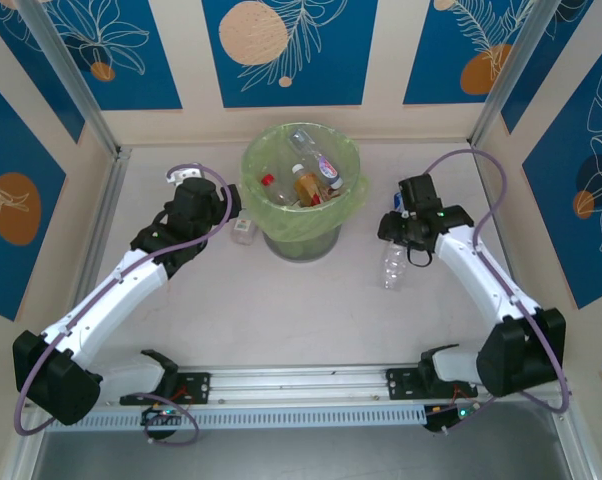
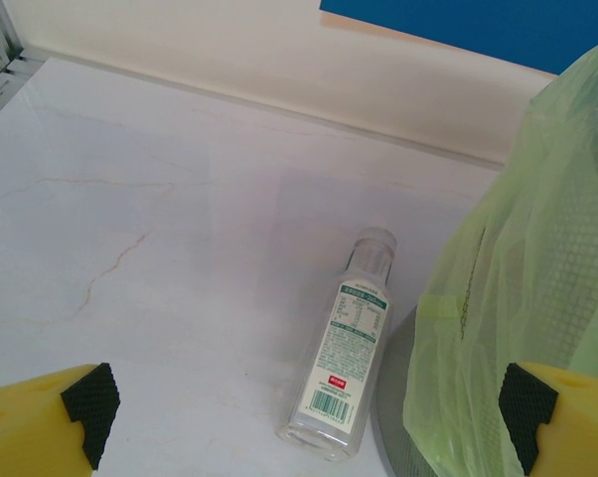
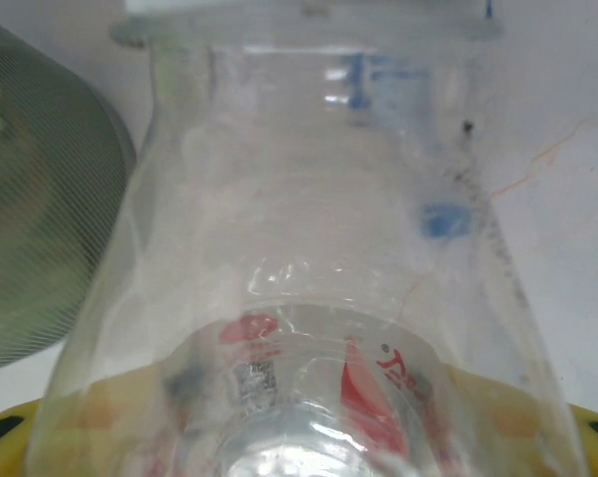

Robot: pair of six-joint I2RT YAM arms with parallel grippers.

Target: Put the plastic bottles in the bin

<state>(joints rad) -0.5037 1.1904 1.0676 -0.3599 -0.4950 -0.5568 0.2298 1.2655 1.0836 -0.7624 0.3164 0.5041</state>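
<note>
right end effector [image 1: 397, 232] narrow around clear bottle [image 1: 393, 265], likely for the carry to bin [image 1: 253, 172]; left end effector [image 2: 309, 412] wide over green-labelled bottle [image 2: 344, 353] beside bin, poised to grasp

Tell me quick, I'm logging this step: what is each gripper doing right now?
Left gripper: open, holding nothing.
Right gripper: closed on a clear plastic bottle.
</note>
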